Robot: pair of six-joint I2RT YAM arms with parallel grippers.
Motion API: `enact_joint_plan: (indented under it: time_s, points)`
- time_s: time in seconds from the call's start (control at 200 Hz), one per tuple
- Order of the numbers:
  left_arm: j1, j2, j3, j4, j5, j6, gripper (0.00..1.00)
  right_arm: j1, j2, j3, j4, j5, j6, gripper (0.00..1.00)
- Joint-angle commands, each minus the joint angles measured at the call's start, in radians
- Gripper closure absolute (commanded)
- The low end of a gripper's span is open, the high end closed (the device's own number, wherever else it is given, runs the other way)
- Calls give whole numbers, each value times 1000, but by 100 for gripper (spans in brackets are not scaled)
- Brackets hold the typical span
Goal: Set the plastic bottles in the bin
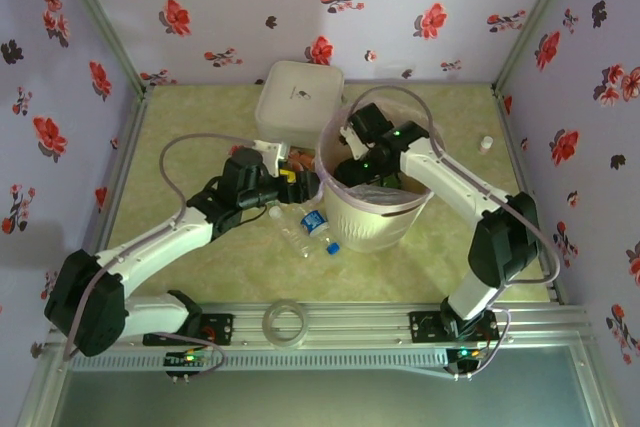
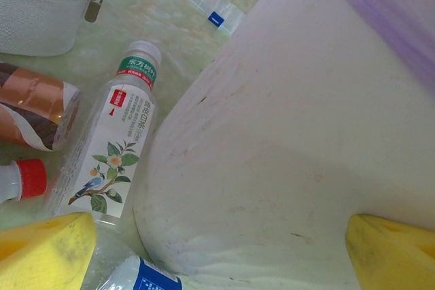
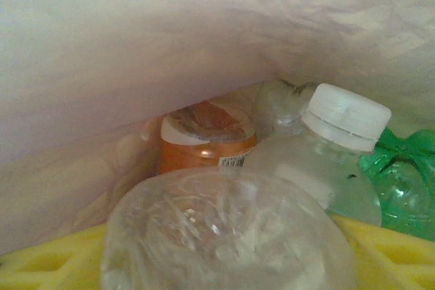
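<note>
**Bottles in the lined bin, more lying on the bench to its left**

We see the bin (image 1: 375,232), a round cream-white bucket of smooth, faintly scuffed plastic, standing mid-bench. A thin, wrinkled pink liner (image 3: 170,45) is draped inside it and over its rim. The right tool (image 1: 362,165) reaches down into the bin. A clear, crumpled bottle (image 3: 228,236) sits between its moulded yellow pads (image 3: 41,266), and we cannot tell whether the pads press on it or stand free of it. Farther in, against the filmy liner, lie three more:
- an orange bottle (image 3: 204,147) with a barcode strip
- a clear bottle with a ribbed white cap (image 3: 343,120)
- a crinkled green bottle (image 3: 401,168) at the right

The left tool (image 1: 292,185) is just left of the bin, spread wide and holding nothing. The bin's curved wall lies ahead between its two yellow pads (image 2: 41,249).

On the pale green marbled bench (image 1: 180,127) left of the bin lie at least five bottles, among them:
- a tall clear bottle with a bird-and-blossom label (image 2: 112,147), a white cap and a green neck band
- a brown-orange bottle (image 2: 34,110) in a glossy wrap
- a red-capped bottle (image 2: 20,180)
- a blue-labelled clear bottle (image 1: 312,227)

Beyond them sit a white zipped case (image 2: 41,5) and a small clear pill box (image 2: 217,8). A flat clear tape ring (image 1: 287,322) lies at the near edge.
</note>
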Motion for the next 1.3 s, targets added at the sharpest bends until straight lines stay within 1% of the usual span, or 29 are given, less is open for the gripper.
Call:
enact_joint_plan:
  time_s: [0.0,0.155,0.33,0.445,0.63,0.845,1.01,1.2,1.295]
  points:
    - [-21,28,14,36,-13,3,5,-19,-45,-39,48,22,34,21]
    - [-40,57,39,42,-12,3,5,-42,-106,-44,32,44,25,15]
    - [-56,89,71,44,-12,8,5,-49,-192,10,-57,102,15,11]
    - [-66,111,92,44,-13,12,5,-64,-265,39,-109,157,14,10]
    - [-86,153,131,45,-12,17,5,-109,-369,74,-152,192,14,10]
    - [-114,200,179,46,-10,25,5,-144,-453,93,-139,228,33,10]
    - [-117,200,194,29,-15,28,5,-167,-506,95,-99,251,49,10]
    - [-113,130,202,-96,-106,41,4,-175,-520,98,-53,248,52,10]
    - [-99,71,183,-154,-165,18,3,-175,-507,94,-37,229,55,10]
